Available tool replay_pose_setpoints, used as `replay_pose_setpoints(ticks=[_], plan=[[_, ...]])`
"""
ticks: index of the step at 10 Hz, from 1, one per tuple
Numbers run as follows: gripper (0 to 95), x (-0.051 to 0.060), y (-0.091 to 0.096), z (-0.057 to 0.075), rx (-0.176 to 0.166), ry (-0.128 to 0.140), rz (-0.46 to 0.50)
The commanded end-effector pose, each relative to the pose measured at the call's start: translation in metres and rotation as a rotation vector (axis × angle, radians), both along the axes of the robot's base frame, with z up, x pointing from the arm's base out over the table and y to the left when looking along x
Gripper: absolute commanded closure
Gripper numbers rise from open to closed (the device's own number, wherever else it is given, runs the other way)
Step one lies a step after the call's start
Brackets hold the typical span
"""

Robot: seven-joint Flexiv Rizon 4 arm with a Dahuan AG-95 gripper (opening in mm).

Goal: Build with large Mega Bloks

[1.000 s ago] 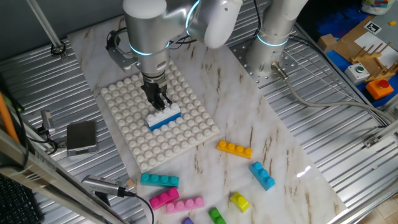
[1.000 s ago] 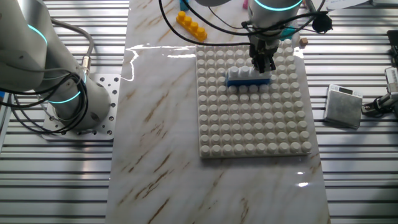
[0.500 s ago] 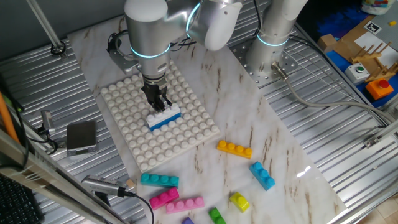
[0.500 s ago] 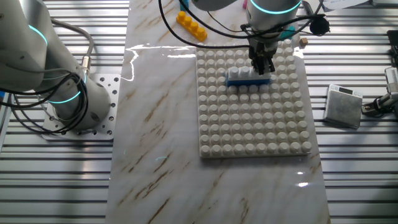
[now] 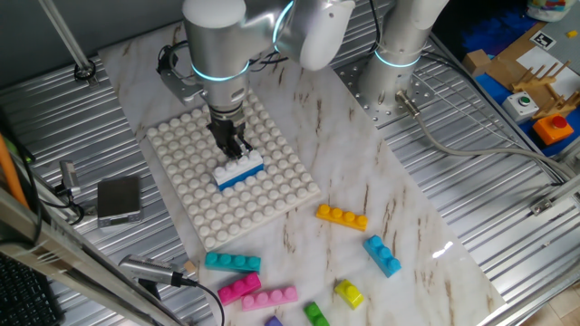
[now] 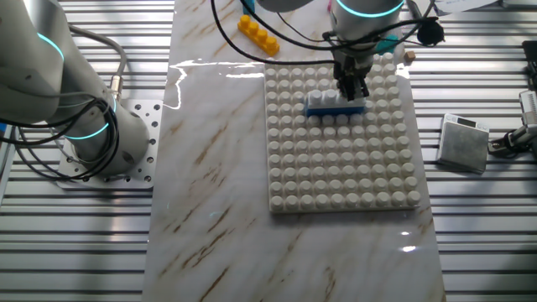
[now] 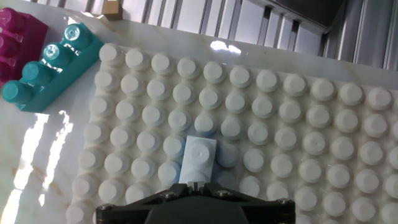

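Hand view looked straight down on the white brick, which sat on a blue brick on the white studded plate with a blue tint showing under it; the teal brick and a dark pink brick lay off the plate's corner on the marble bench; whether the fingers gripped the white brick could not be told from there. One fixed view showed the hand above the white brick, which was stacked on a blue brick near the plate's middle; the fingers looked closed above the white brick, though not clearly; an orange brick, a light blue brick, a pale pink brick, a yellow brick and a green brick lay loose on the bench, well apart from the plate. The other fixed view showed the hand at the same stack, near the plate's far edge.
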State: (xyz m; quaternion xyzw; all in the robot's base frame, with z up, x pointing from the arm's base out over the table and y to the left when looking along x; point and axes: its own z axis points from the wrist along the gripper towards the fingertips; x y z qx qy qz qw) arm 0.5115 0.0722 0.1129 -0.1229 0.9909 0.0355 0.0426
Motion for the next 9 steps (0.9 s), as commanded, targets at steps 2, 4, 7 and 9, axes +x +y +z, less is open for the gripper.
replay_pose_setpoints(ticks=[2,4,7,9], plan=[[95.0,-0.014,0.003,-0.002,-0.008,-0.007,-0.003],[95.0,-0.022,0.006,-0.006,-0.009,-0.007,-0.002],[95.0,-0.024,0.007,-0.016,-0.014,-0.012,-0.003],[95.0,-0.025,0.008,-0.022,-0.012,-0.01,-0.003]])
